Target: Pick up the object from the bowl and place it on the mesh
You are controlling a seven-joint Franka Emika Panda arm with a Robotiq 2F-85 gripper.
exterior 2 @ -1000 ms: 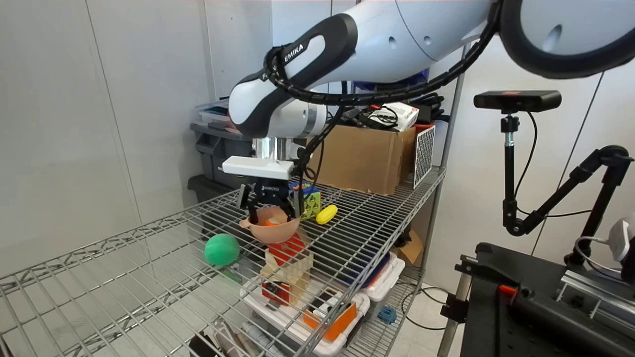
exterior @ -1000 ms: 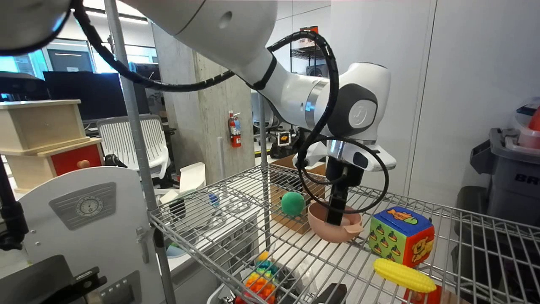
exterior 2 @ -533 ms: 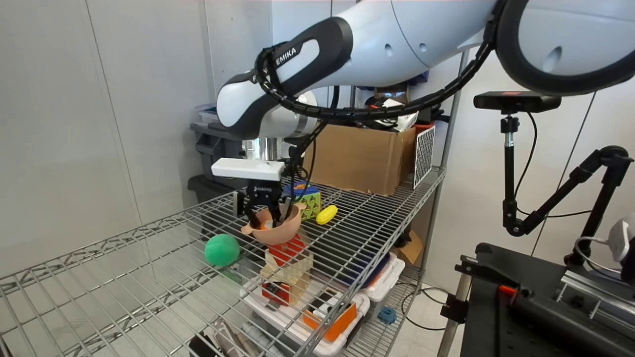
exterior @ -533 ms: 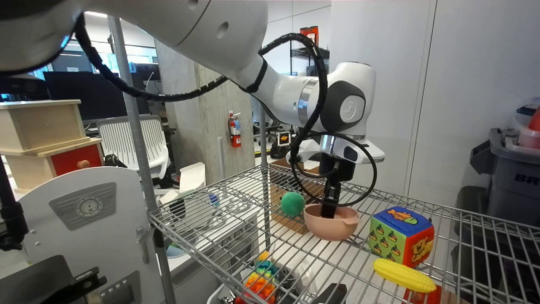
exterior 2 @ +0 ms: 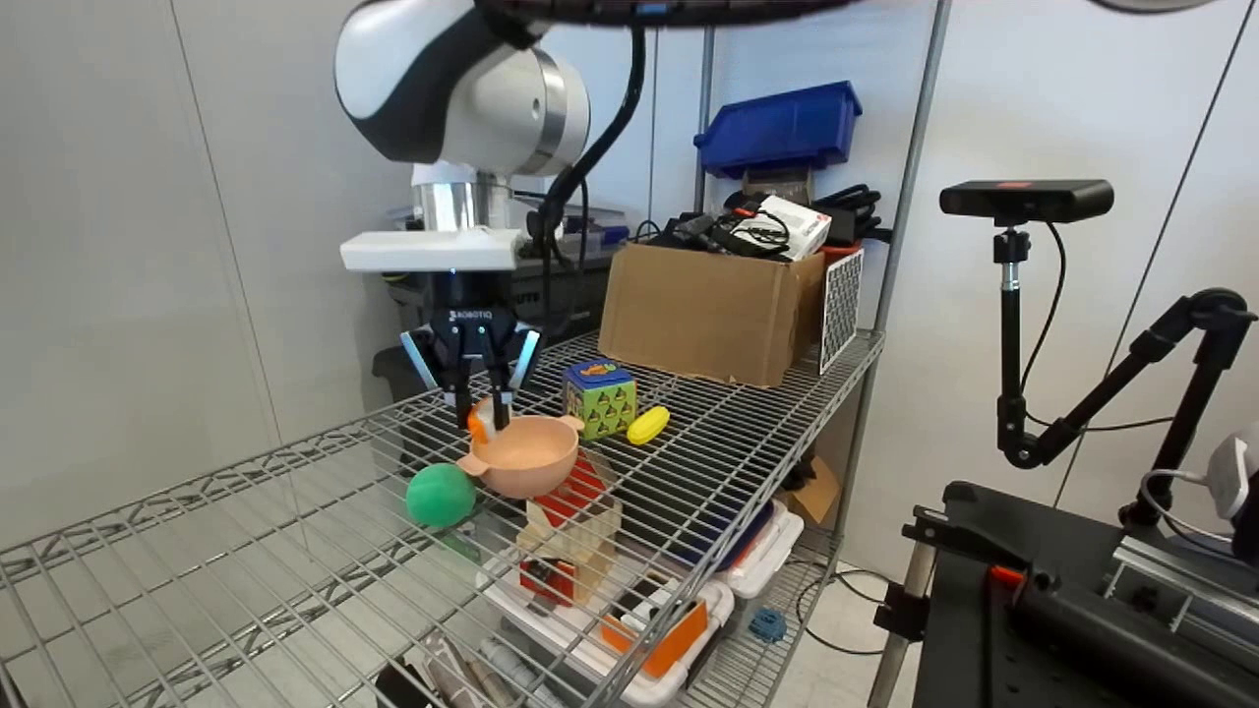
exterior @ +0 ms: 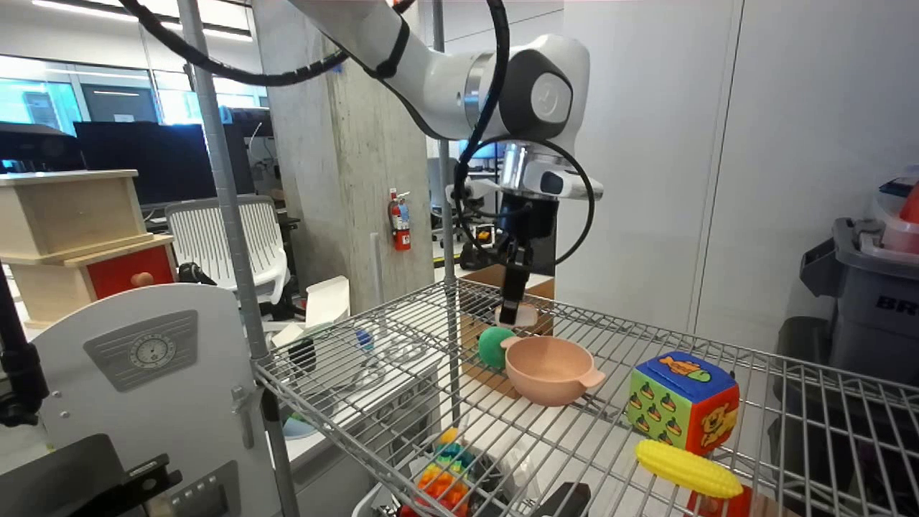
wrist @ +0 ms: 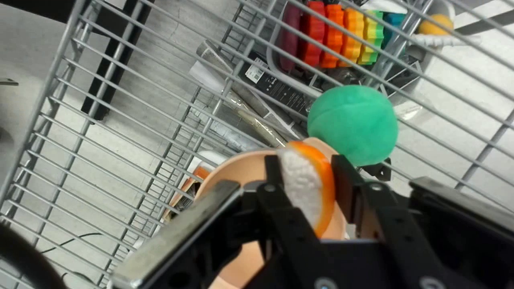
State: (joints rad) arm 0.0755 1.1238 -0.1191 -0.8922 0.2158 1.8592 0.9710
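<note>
Orange-and-white obj (wrist: 308, 182), qty 1, sits clamped across its narrow width in gripper (exterior 2: 482, 415); prob light, slight give, best held mid-body w/ min squeeze.

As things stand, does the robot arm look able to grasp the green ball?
Probably not: the pincer is closed on the orange-and-white piece, although nothing rests on top of the green ball.

We see an orange-and-white object (wrist: 310, 182), salmon bowl (exterior: 549, 389), green ball (wrist: 353, 124), yellow corn (exterior: 688, 468), black tool (exterior 2: 483, 417), silver-gridded counter (exterior 2: 295, 536), and a picture-printed blue, green and red cube (exterior: 682, 402).
</note>
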